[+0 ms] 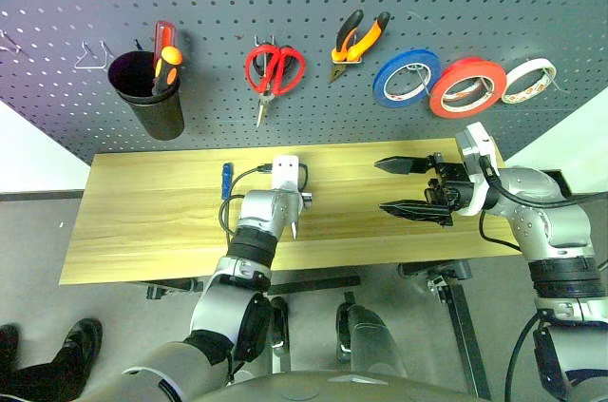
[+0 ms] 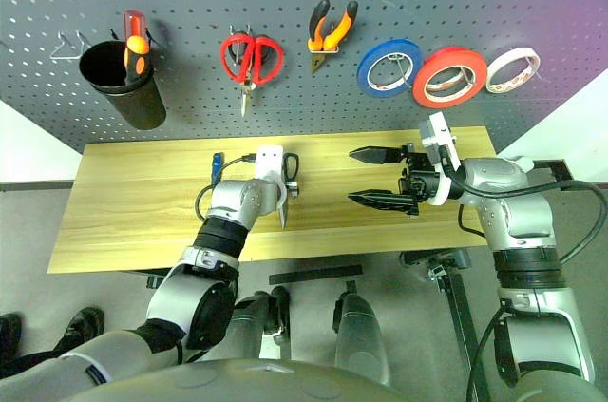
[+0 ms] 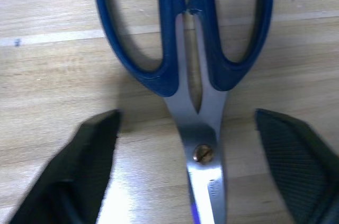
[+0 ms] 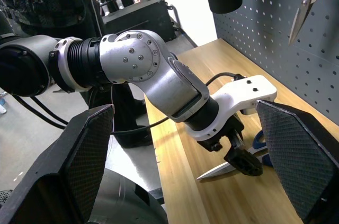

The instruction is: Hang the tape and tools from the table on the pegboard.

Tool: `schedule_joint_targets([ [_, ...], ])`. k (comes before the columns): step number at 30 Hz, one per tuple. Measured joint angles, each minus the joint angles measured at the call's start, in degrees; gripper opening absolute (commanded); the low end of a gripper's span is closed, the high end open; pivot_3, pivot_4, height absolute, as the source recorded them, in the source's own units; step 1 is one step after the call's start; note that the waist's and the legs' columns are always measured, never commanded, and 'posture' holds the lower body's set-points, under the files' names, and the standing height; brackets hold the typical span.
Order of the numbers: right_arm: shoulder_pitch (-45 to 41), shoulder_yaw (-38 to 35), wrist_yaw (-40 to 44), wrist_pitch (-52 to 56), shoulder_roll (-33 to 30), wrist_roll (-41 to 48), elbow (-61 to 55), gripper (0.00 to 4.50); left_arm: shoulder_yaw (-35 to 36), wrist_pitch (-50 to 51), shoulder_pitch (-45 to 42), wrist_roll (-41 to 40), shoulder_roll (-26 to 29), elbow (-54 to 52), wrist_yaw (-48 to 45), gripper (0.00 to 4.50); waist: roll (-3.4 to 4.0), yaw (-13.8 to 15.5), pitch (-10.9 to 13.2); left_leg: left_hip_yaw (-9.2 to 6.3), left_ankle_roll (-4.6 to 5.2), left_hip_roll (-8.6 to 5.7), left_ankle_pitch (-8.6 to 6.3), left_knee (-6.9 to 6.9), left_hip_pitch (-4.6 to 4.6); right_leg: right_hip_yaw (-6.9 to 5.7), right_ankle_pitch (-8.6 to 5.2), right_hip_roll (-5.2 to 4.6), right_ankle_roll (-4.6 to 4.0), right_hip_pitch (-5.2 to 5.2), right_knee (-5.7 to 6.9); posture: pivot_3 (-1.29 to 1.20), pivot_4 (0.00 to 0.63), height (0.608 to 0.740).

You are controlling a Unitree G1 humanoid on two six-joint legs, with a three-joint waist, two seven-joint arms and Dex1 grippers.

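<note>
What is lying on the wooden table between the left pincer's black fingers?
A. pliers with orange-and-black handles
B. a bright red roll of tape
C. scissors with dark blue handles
C: the left pincer straddles the dark-blue-handled scissors flat on the light wood table.

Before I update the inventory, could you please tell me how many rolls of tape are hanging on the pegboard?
3, all in a row at the right of the pegboard: the blue roll, the red roll beside it, and the whitish roll farthest right. None looks hidden.

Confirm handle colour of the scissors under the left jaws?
Dark blue scissors handles, clearest in the left wrist view.
</note>
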Motion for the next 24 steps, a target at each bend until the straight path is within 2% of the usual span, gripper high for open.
schedule_joint_targets([
  [7, 0.0, 0.0, -0.5, 0.0, 0.0, 0.0, 0.0, 4.5, -0.1, 0.9, -0.4, -0.3, -0.1, 0.6, 0.1, 0.86, 0.0, 0.0, 0.0, 0.0, 0.0, 0.0, 0.0, 0.0, 0.0, 0.0, 0.0, 0.0, 0.0, 0.01, 0.0, -0.26, 0.301, 0.74],
  [24, -0.2, 0.3, 1.4, -1.9, -0.6, -2.1, 1.9, 4.5, -2.0, 3.4, -0.1, -1.0, -0.1, -1.4, 0.3, 0.76, 0.02, 0.0, 0.1, 0.0, 0.01, -0.01, -0.01, 0.0, 0.0, 0.0, 0.01, -0.01, 0.01, 0.01, -0.02, -0.24, 0.302, 0.74],
])
